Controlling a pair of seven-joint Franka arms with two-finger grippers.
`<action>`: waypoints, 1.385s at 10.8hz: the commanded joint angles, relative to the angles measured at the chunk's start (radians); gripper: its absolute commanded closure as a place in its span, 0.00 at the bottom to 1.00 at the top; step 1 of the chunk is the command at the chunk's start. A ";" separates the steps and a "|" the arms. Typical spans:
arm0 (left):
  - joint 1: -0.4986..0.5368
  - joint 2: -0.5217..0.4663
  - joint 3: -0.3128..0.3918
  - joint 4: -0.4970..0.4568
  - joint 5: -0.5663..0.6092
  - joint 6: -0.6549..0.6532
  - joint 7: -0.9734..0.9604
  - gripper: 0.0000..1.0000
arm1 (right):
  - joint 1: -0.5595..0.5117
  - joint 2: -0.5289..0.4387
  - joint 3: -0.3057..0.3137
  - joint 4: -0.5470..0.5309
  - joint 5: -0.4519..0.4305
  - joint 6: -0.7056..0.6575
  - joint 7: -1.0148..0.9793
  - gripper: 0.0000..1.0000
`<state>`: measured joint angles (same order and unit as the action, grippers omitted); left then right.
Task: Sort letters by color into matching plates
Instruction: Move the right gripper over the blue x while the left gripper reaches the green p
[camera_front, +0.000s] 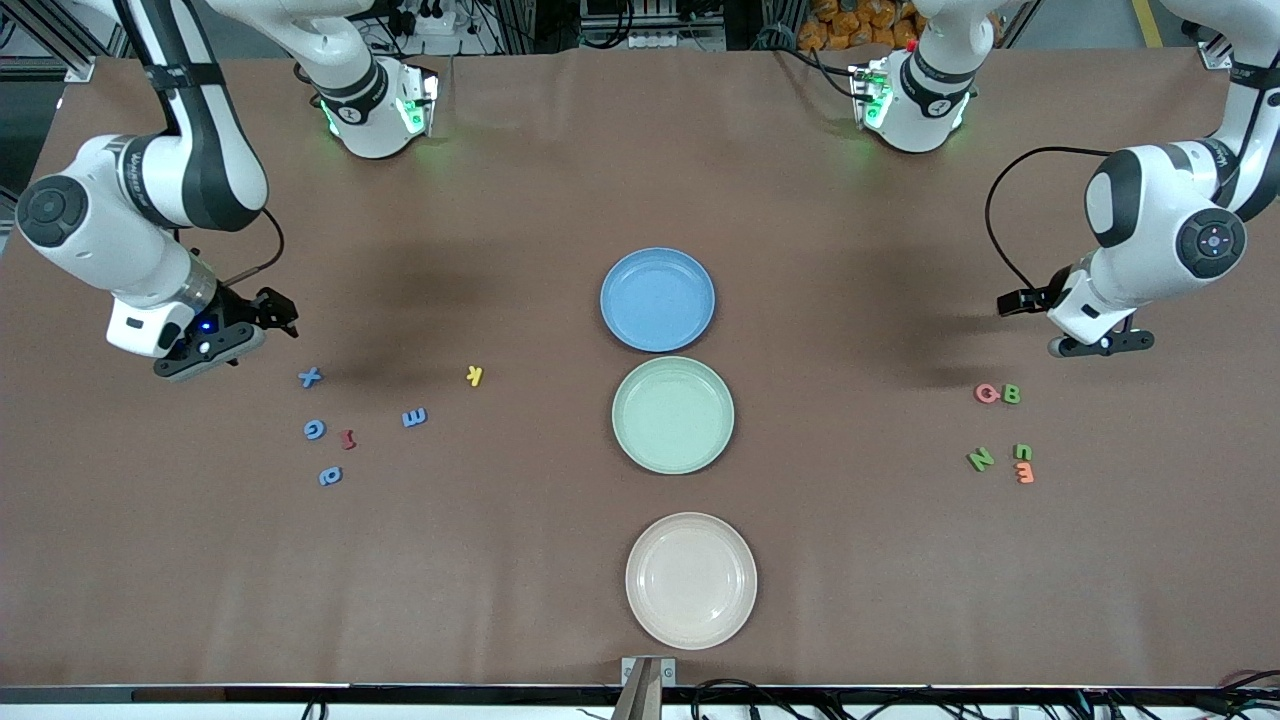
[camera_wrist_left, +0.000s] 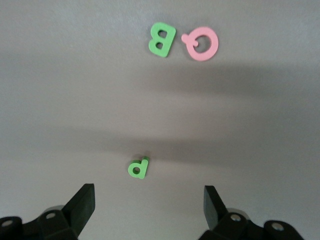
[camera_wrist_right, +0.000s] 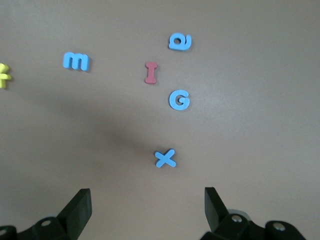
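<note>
The round medium-blue plastic plate (camera_front: 657, 299) and the pale mint-green plate (camera_front: 672, 414) lie empty mid-table, the green one nearer the front camera. The right gripper (camera_wrist_right: 147, 210) hangs wide open over bare table beside the four blue foam letters (camera_front: 310, 377) at its arm's end. The left gripper (camera_wrist_left: 149, 207), also wide open, hovers by the green foam letters (camera_front: 1011, 394) at its own end.

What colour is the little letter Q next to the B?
Pink: the small foam letter Q shows best in the left wrist view.
</note>
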<state>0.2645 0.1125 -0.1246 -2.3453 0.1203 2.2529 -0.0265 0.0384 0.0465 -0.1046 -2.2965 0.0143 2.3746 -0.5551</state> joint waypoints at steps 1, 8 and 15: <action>0.039 -0.013 -0.006 -0.045 -0.014 0.033 0.019 0.10 | -0.025 0.065 0.008 -0.050 0.009 0.122 -0.031 0.00; 0.081 0.062 -0.007 -0.103 -0.004 0.169 0.088 0.26 | -0.020 0.217 0.010 -0.089 0.000 0.353 -0.132 0.00; 0.139 0.156 -0.006 -0.104 0.002 0.251 0.180 0.32 | -0.045 0.308 0.010 -0.101 0.000 0.488 -0.212 0.00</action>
<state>0.3899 0.2502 -0.1244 -2.4455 0.1205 2.4803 0.1363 0.0240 0.3390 -0.1038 -2.3821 0.0129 2.8098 -0.7319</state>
